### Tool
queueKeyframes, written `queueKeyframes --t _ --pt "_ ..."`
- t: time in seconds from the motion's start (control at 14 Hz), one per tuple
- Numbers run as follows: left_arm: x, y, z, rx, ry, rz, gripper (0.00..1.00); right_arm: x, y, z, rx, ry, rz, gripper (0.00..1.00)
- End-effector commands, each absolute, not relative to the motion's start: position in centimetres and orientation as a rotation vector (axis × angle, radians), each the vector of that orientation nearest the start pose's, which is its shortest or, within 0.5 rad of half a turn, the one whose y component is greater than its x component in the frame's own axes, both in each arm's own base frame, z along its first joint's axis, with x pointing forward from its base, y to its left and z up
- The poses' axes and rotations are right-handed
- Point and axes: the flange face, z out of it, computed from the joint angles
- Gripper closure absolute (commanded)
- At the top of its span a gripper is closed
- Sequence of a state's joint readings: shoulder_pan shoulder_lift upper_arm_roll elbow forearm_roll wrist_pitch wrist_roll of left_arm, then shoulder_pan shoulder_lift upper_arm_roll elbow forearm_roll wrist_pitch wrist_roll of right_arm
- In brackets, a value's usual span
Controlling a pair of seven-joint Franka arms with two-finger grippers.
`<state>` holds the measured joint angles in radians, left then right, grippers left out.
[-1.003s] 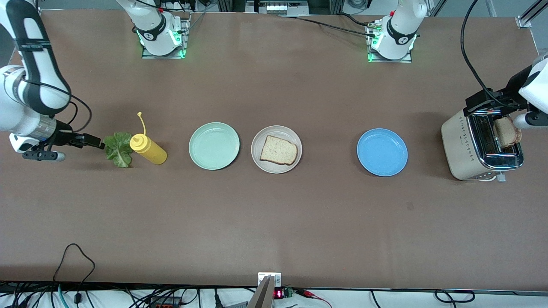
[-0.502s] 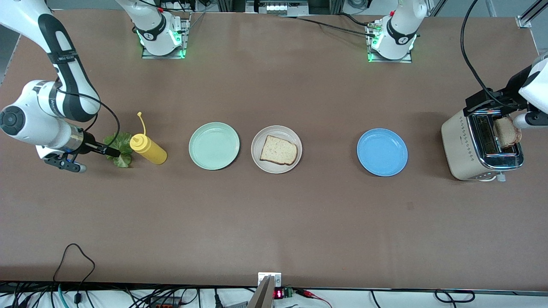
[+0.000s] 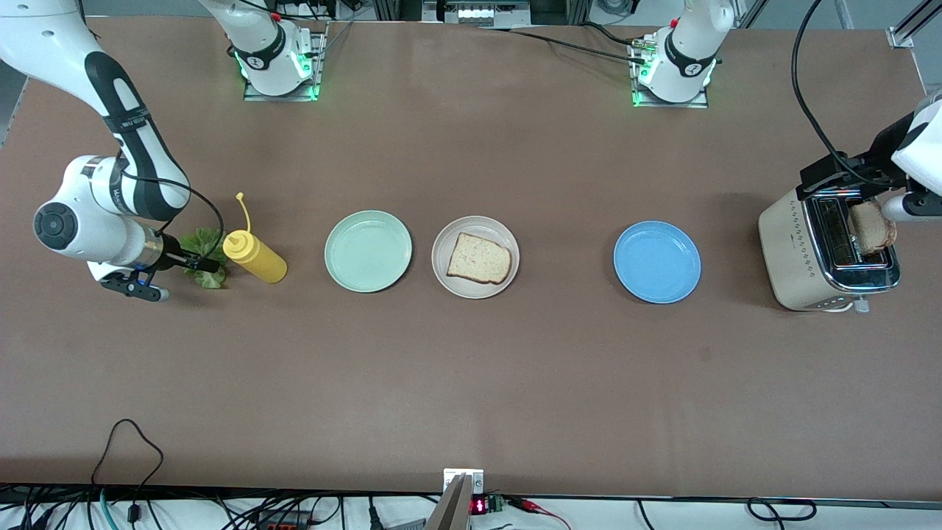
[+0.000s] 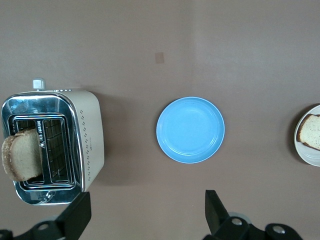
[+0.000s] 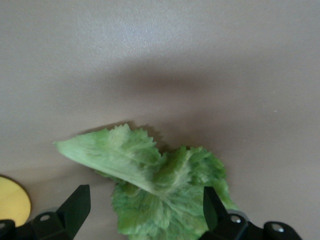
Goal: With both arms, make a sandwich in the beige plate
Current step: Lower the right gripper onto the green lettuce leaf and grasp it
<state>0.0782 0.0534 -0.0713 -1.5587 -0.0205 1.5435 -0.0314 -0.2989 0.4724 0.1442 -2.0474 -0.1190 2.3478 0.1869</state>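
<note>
A bread slice (image 3: 478, 258) lies on the beige plate (image 3: 508, 276) at mid table; both show at the edge of the left wrist view, the slice (image 4: 310, 131) on the plate (image 4: 314, 155). A second slice (image 3: 872, 227) stands in the toaster (image 3: 798, 258), also in the left wrist view (image 4: 20, 155). The green lettuce leaf (image 3: 197, 241) lies by the yellow bottle. My right gripper (image 3: 200, 263) is low over it, open, its fingers (image 5: 75, 206) either side of the leaf (image 5: 165, 185). My left gripper (image 3: 828, 175) waits open and empty (image 4: 147, 212) above the toaster.
A yellow squeeze bottle (image 3: 254, 256) lies right beside the lettuce, its cap in the right wrist view (image 5: 12, 197). A mint green plate (image 3: 368, 251) stands beside the beige plate. A blue plate (image 3: 656, 262) stands between the beige plate and the toaster (image 4: 75, 140).
My right arm has swung in toward the bottle and brought its gripper from beside the lettuce to over it. The left arm has not moved.
</note>
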Motion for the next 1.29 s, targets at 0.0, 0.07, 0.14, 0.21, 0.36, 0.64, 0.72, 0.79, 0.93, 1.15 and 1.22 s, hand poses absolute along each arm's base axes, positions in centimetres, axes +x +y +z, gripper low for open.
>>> queueKeyframes --t 0.0,0.07,0.14,0.21,0.36,0.64,0.72,0.79,0.93,1.15,1.22 --pt "56.6 0.1 60.7 -3.170 -0.029 0.083 0.00 57.3 -8.9 19.1 -3.163 0.341 0.257 0.02" --pt "56.7 -0.1 60.7 -3.170 -0.024 0.080 0.00 57.2 -8.9 18.9 -3.181 0.311 0.262 0.08" --pt "56.6 -0.9 60.7 -3.170 0.000 0.085 0.00 57.1 -8.9 18.5 -3.189 0.293 0.271 0.14" --pt "56.4 -1.4 61.0 -3.170 0.010 0.086 0.00 57.1 -8.9 18.4 -3.196 0.282 0.273 0.23" --pt "56.4 -0.9 61.0 -3.171 -0.014 0.088 0.00 57.1 -9.0 18.4 -3.201 0.263 0.274 0.39" --pt "56.1 -0.1 60.7 -3.171 -0.053 0.105 0.00 57.1 -8.9 18.2 -3.203 0.240 0.281 0.78" --pt "56.1 -0.1 60.7 -3.171 -0.051 0.105 0.00 57.1 -8.9 18.2 -3.203 0.240 0.281 0.86" --pt "56.1 -0.3 60.7 -3.170 -0.043 0.105 0.00 57.1 -8.9 18.2 -3.203 0.237 0.281 0.91" --pt "56.1 -0.4 60.7 -3.170 -0.043 0.103 0.00 57.1 -8.9 18.2 -3.203 0.240 0.281 0.94" --pt "56.1 -0.8 60.7 -3.170 -0.031 0.103 0.00 57.1 -9.0 18.2 -3.203 0.240 0.279 0.98" --pt "56.1 -0.7 60.7 -3.170 -0.034 0.103 0.00 57.1 -9.0 18.3 -3.204 0.240 0.279 1.00"
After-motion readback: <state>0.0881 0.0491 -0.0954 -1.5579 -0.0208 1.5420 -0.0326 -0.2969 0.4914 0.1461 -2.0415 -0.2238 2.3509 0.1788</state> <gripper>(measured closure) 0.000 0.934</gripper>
